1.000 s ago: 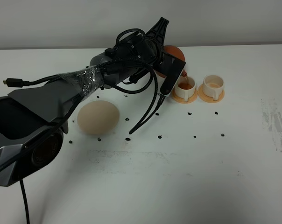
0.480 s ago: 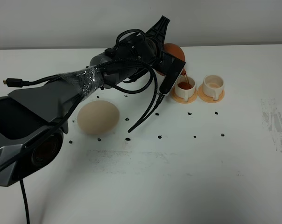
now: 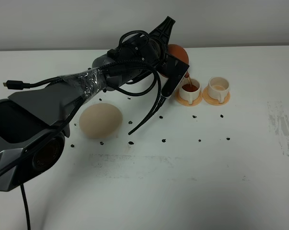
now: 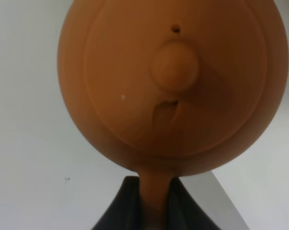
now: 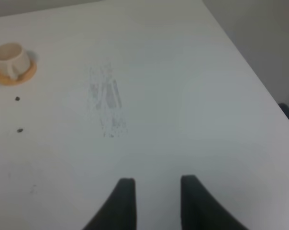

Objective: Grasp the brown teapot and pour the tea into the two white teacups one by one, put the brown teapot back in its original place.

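Left tool (image 4: 153, 203) around brown teapot (image 4: 116, 72) handle

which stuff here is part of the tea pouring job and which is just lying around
Job:
brown teapot, held by left end effector
white teacup under the spout
second white teacup
cream coaster

Lying about:
black specks
grey scuff marks
right end effector, open and idle

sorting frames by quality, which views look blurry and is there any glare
Left wrist: brown teapot too close, soft all over. Right wrist: mildly soft, right pincer tips blurred. Exterior high: fairly sharp, even light, faint shadows, no glare.
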You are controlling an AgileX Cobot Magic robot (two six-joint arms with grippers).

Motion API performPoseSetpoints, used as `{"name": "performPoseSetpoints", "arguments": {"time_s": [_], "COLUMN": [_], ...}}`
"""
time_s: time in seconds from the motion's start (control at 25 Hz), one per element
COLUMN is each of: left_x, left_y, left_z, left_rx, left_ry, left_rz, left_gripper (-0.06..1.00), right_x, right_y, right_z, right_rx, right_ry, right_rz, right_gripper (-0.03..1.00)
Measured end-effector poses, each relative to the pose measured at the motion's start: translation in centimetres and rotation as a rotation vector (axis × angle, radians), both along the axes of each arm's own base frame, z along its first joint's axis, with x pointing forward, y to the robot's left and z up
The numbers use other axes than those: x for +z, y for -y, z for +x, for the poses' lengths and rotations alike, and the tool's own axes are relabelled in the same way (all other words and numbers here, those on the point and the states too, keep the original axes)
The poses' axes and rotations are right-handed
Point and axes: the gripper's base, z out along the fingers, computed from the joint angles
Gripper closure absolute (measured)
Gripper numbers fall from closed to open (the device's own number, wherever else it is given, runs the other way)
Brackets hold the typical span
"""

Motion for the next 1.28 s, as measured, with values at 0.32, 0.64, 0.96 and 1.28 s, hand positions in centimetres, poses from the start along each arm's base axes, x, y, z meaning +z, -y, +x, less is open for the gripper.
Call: {"name": "performPoseSetpoints", "arguments": {"time_s": [0.32, 0.64, 0.96, 1.28], "left_x": [0.03, 0.18, 0.26, 0.28], "left_y": [-0.06, 0.03, 0.1, 0.13], "left_z": [0.05, 0.13, 0.16, 0.16], "left_rx": [-0.009, -0.028, -0.038, -0.061], "left_ry": [0.01, 0.034, 0.045, 0.059], "left_rz": [0.017, 0.029, 0.029, 0.058], "left_gripper": [0.86, 0.86, 0.86, 0.86], "right_x": [0.0, 0.0, 0.0, 0.0], "right_y": [0.0, 0.0, 0.0, 0.0], "right_z": [0.0, 0.0, 0.0, 0.0], "right_rx": [0.0, 0.0, 0.0, 0.0], "right_ry": [0.0, 0.0, 0.0, 0.0], "right_rz": [0.0, 0.0, 0.0, 0.0], "right_gripper": [0.75, 0.75, 0.75, 0.75]}}
